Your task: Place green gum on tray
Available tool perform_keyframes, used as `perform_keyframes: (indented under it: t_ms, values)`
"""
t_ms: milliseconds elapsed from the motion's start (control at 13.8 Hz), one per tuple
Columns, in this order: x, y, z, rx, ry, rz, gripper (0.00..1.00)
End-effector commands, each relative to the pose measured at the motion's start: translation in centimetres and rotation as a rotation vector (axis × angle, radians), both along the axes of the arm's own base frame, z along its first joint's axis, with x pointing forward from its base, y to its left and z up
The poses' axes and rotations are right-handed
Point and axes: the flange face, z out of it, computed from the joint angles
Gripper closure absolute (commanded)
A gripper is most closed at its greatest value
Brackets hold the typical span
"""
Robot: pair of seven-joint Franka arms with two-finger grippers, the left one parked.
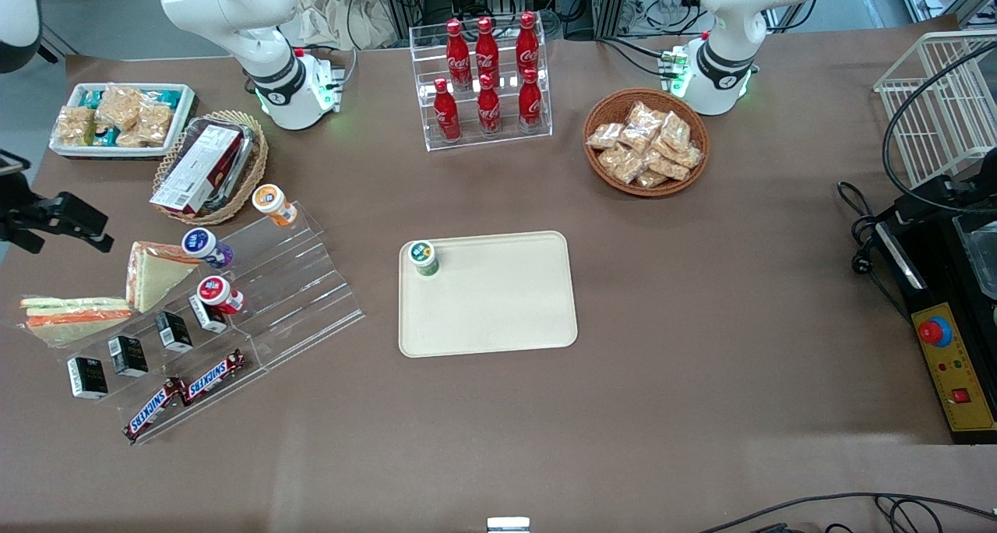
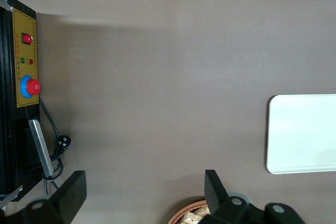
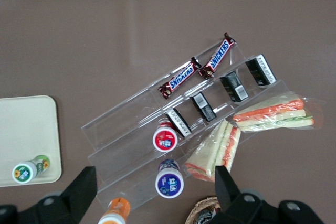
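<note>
The green gum point(image 1: 424, 257), a small green bottle with a white lid, stands upright on the cream tray point(image 1: 498, 307), in the tray's corner toward the working arm's end and farthest from the front camera. It also shows in the right wrist view point(image 3: 26, 170) on the tray point(image 3: 26, 124). My gripper point(image 3: 155, 195) is open and empty, held high above the clear stepped shelf point(image 3: 131, 124), well apart from the gum. One finger point(image 3: 84, 190) shows at each side. The gripper itself shows in the front view.
The clear stepped shelf point(image 1: 311, 284) holds an orange bottle point(image 1: 273, 203), a purple bottle point(image 1: 206, 247), a red bottle point(image 1: 220, 294), small black boxes and Snickers bars point(image 1: 187, 393). Sandwiches point(image 1: 156, 272) lie beside it. A cola rack point(image 1: 487, 81) and a snack basket point(image 1: 646, 143) stand farther from the camera.
</note>
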Motion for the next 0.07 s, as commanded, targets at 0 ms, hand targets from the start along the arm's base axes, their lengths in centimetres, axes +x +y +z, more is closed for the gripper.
perform_keyframes:
  t_ms: [0]
  values:
    - [-0.07,-0.4,0.05,0.006,0.013,0.0,0.0]
